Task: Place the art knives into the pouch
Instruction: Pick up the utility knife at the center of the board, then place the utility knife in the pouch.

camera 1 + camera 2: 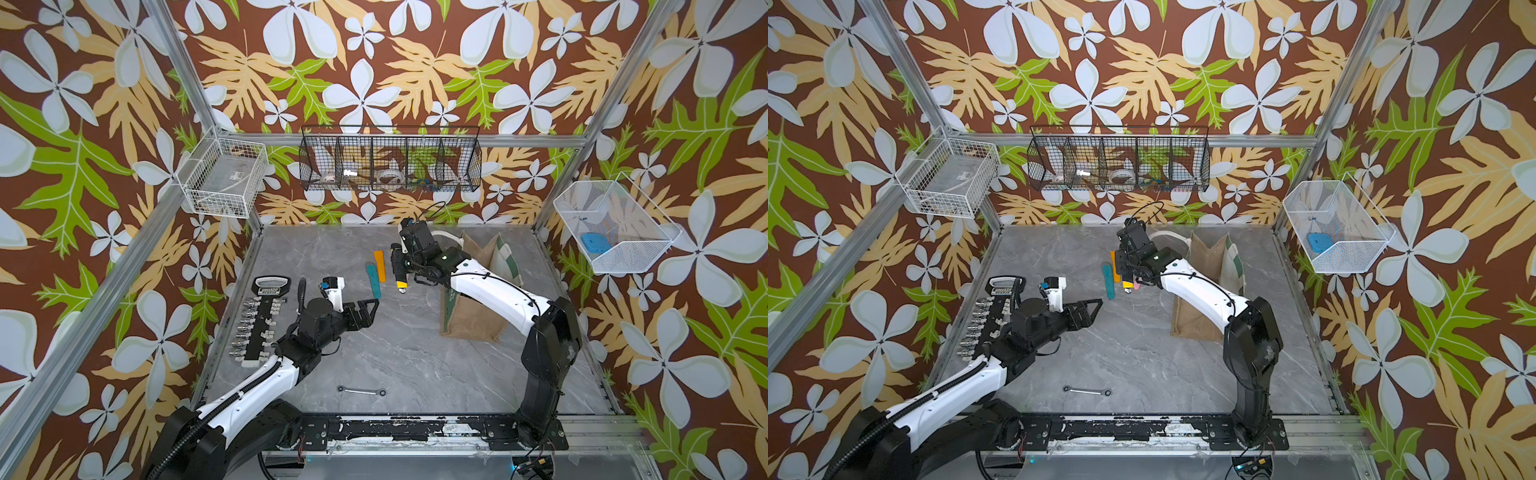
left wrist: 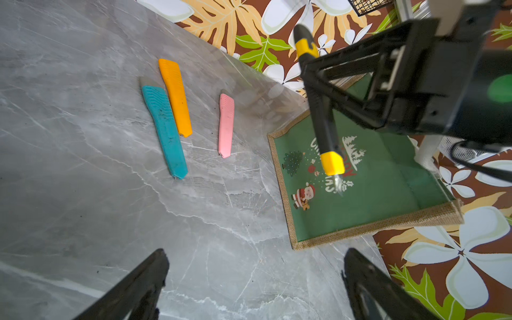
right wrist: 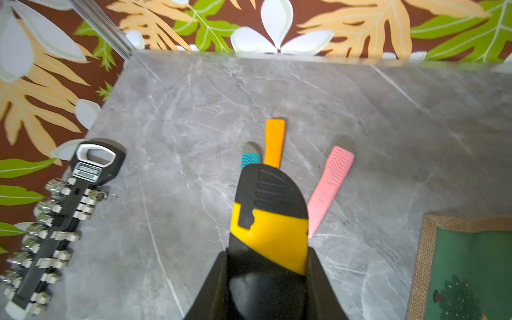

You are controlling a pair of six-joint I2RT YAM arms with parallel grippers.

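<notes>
The art knife (image 2: 332, 163) is up off the desk (image 1: 395, 357), clamped by its black-and-yellow body in the right fingers (image 3: 213, 288). Its blade end hangs down just left of the pouch (image 1: 471, 320), in front of the green printed face and not over the mouth yet. Sweeping across now: far left of the pouch, the socket rack (image 1: 262, 324) lies flat. Nearer the pouch, the left fingers (image 2: 133, 288) hover spread wide, holding nothing. Nearer again, the teal cutter (image 1: 374, 280) and orange cutter (image 1: 379, 266) lie side by side, with the pink cutter (image 2: 226, 124) closest to the pouch. The pouch itself stands on its base, its top partly hidden behind the right arm (image 1: 490, 286). Here's the worry: a sliver of bare blade shows at the tip, and it could snag the jute rim or the rope handle (image 1: 451, 237) going in. The walls look floppy too, so a nudge from the arm might fold the mouth shut or tip the pouch, and the knife would land on the desk.
</notes>
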